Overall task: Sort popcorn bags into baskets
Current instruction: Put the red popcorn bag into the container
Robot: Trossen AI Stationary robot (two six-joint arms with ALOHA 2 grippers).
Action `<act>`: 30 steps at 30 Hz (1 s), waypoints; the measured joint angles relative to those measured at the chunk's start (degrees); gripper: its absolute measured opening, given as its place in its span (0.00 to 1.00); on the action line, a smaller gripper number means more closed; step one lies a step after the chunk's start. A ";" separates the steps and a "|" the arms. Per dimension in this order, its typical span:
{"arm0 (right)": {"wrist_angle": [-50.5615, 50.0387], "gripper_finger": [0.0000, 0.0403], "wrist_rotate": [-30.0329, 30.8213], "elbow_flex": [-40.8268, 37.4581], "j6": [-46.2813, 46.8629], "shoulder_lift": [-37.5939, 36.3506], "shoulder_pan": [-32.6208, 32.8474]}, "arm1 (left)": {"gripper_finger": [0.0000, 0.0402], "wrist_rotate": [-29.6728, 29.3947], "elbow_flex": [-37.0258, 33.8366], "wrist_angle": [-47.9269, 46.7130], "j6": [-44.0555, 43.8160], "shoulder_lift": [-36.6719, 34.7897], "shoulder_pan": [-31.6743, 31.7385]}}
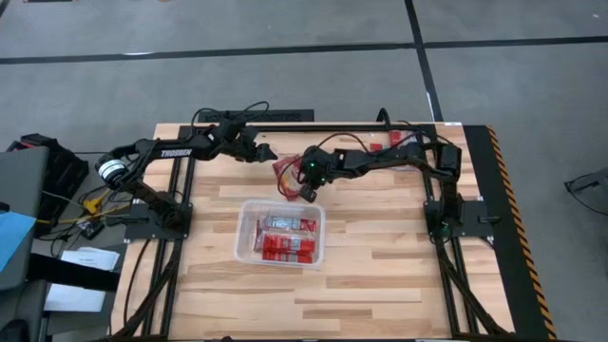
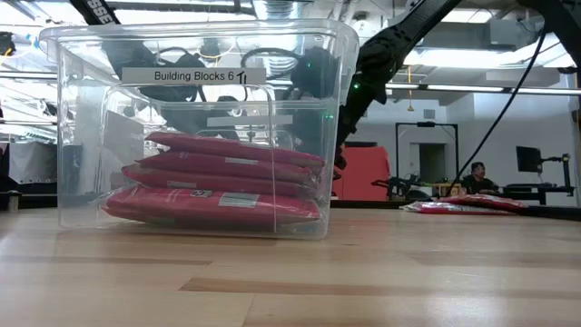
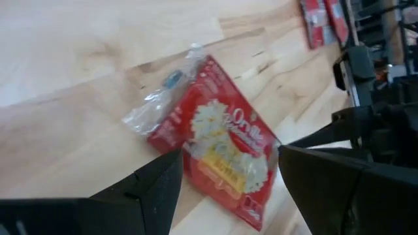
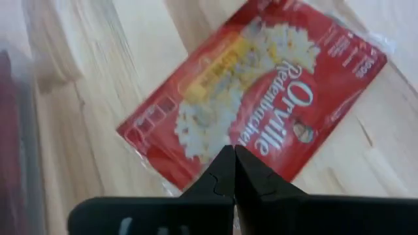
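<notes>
A red popcorn bag (image 1: 285, 170) lies flat on the table beyond the clear tub (image 1: 239, 234), between my two grippers. My left gripper (image 1: 264, 152) is open; in the left wrist view its fingers (image 3: 228, 156) stand on either side of the bag (image 3: 222, 140) without touching it. My right gripper (image 1: 307, 188) is shut, and its tips (image 4: 234, 151) hover over one edge of the bag (image 4: 261, 98). Several red packets (image 1: 285, 237) lie stacked in the tub (image 2: 82, 136). The bag's clear wrapper (image 3: 153, 108) sticks out at one end. My right gripper points its shut fingertips down at the bag near one long edge (image 4: 215, 147). I cannot tell whether they touch it. The bag lies flat on the table.
More red packets (image 1: 385, 144) lie near the table's far edge by the right arm's base, also in the low view (image 2: 463, 203). The tub's label reads "Building Blocks 6" (image 2: 193, 75). Bare wood lies on the table's near half.
</notes>
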 joint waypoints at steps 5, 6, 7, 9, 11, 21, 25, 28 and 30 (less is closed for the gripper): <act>-3.75 0.02 -0.19 -0.52 -2.41 0.10 0.33 | 0.60 0.09 0.00 -2.14 1.05 0.02 -0.22; -4.06 0.02 -0.20 -1.12 -2.98 0.08 0.31 | 0.60 0.15 0.00 -2.41 1.28 0.02 -0.29; -4.83 0.03 -0.18 -1.74 -3.54 0.10 0.26 | 0.60 0.22 0.00 -2.72 1.38 0.02 -0.34; -7.34 0.04 -0.17 -2.21 -3.76 0.09 0.13 | 0.60 0.52 0.00 -3.13 1.41 0.02 -0.46; -9.69 0.05 -0.17 -2.22 -3.81 -0.06 -0.41 | 0.60 0.49 0.00 -3.60 1.85 0.02 -0.58; -10.14 0.03 0.05 -2.37 -6.41 -2.68 -2.20 | 0.60 -0.11 0.00 -4.17 2.38 0.03 -0.63; -8.51 0.05 -0.02 -2.39 -6.35 -2.68 -2.86 | 0.60 -0.22 0.00 -4.31 2.51 0.04 -0.61; -7.73 0.05 -0.06 -2.39 -6.12 -2.78 -2.49 | 0.60 -0.18 0.00 -5.45 2.79 0.04 -0.61; -7.76 0.04 -1.20 -2.46 -6.27 -4.13 -1.88 | 0.60 -0.14 0.00 -6.39 3.39 0.07 -0.63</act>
